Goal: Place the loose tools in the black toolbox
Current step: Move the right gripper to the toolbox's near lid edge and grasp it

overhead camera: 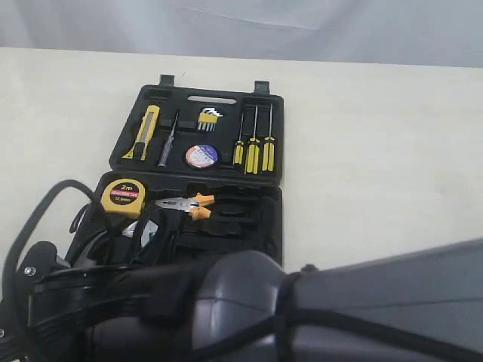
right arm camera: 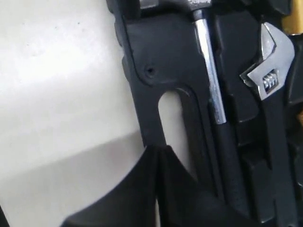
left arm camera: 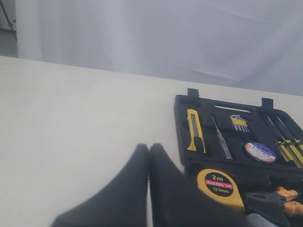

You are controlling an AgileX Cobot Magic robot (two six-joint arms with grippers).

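While toolbox (overhead camera: 226, 136) lies open, knife (overhead camera: 148, 130), tape roll (overhead camera: 201, 156), tape measure (overhead camera: 123, 196), pliers (overhead camera: 189, 205) inside

A robot arm (overhead camera: 241, 302) hides the black toolbox (overhead camera: 268, 226) half nearest the desk's (overhead camera: 377, 151) front edge; the left wrist view crops the pliers (left arm camera: 287, 194).

light soft, even | shadows faint | foreground arm (overhead camera: 249, 317) blurred | glare on wrench (right arm camera: 266, 66) | toolbox (overhead camera: 276, 113) recesses murky
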